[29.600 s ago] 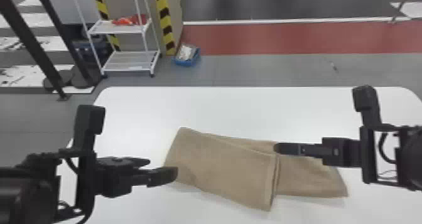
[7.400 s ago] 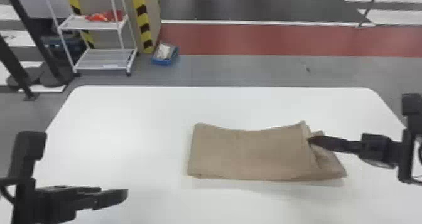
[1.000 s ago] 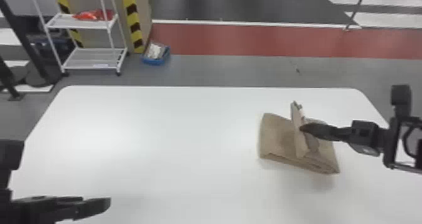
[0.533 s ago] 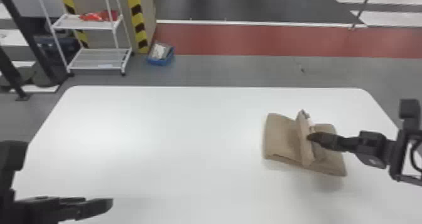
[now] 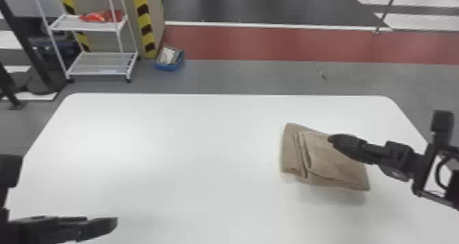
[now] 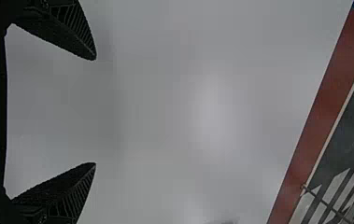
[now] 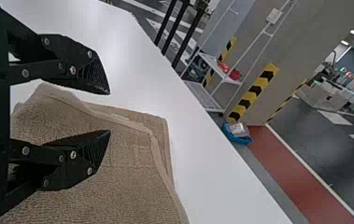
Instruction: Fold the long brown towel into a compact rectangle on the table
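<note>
- So, the brown towel [image 5: 338, 161] is lying folded at about 3 o'clock on the white worktop [image 5: 177, 137], its upper flap resting over a wider lower layer that is showing towards 9 o'clock.
- Layered edges are forming a ridge on that 9 o'clock side, running from the far side to the near one.
- The right gripper [image 5: 336, 141] is reaching in from 3 o'clock, its tips hanging above or against the towel near its 12 o'clock edge; whether they are touching it, I cannot tell. In the right wrist view its fingers are standing apart.
- The left gripper [image 5: 108, 225] is waiting at 8 o'clock, well apart from the towel, its fingers spreading wide in the left wrist view.
- Beyond the worktop, a white rack [image 5: 102, 60] is standing between 10 and 11 o'clock, and a blue bin [image 5: 167, 67] is sitting at 11 o'clock.
</note>
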Robot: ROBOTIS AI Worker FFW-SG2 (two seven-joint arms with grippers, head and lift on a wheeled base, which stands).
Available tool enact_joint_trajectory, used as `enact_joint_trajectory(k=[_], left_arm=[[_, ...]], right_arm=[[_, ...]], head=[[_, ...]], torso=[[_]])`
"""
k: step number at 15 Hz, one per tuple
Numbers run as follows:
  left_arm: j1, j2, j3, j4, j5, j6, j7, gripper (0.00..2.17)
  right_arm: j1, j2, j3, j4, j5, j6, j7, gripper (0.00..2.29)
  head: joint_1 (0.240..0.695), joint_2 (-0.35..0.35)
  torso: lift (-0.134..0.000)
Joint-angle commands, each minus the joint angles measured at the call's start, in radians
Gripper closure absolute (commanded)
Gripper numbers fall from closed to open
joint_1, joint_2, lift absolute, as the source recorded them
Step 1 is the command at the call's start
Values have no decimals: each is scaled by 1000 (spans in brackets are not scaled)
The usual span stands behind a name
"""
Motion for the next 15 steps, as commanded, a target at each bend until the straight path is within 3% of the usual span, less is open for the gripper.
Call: enact_joint_trajectory(k=[1,4,8,12,15], left_arm=[[1,0,3,-4,0,4,-2,73],[9,2,15,-6,5,4,-5,73],[14,2,18,-6,11,4,-5,73],[18,3,28,-6,12,4,-11,73],[20,3,32,-6,14,4,-11,73]], right_arm=[[11,12,8,-2,-44,-89,-29,33],[14,8,65,0,-45,-261,-161,53],[-60,-1,180,195,28,-497,-199,63],[-147,-1,289,337,154,-479,-227,66],[-152,0,310,353,146,-421,-228,66]], head=[[695,-43],[695,-41],[695,-53],[695,-38],[695,-10]], torso=[[-124],[-124],[-124],[-124],[-124]])
